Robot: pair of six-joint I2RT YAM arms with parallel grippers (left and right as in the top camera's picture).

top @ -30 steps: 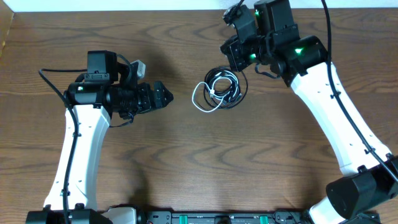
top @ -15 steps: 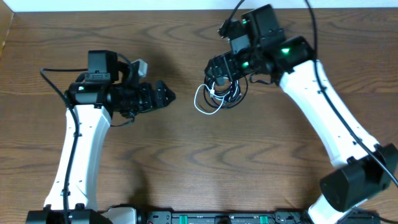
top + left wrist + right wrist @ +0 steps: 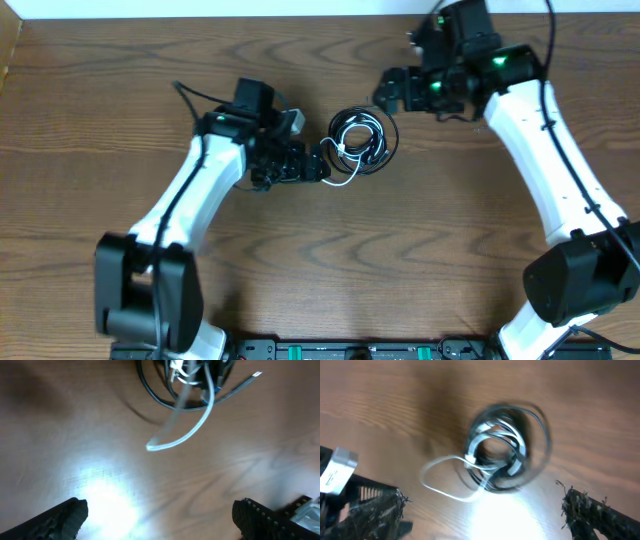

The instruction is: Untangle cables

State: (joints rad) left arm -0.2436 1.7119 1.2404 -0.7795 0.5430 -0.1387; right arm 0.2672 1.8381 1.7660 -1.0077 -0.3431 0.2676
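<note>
Cables (image 3: 362, 140) sit in one tight coil on the tabletop (image 3: 300, 280), toward the far edge. Thin glossy black cords are wound in a ring, and a short white cord (image 3: 196, 429) is threaded through, looping out on the left arm's side. We read that loose loop as the easy pull point. Left gripper (image 3: 322, 163) is just beside it, jaws apart, empty. Right gripper (image 3: 392, 95) hangs near the coil's far-right side, jaws apart, nothing held. The wood-grain top looks smooth, so the cords should slide.

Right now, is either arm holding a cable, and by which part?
Nothing is held. The left gripper and the right gripper have open jaws, both clear of the coiled cables.
</note>
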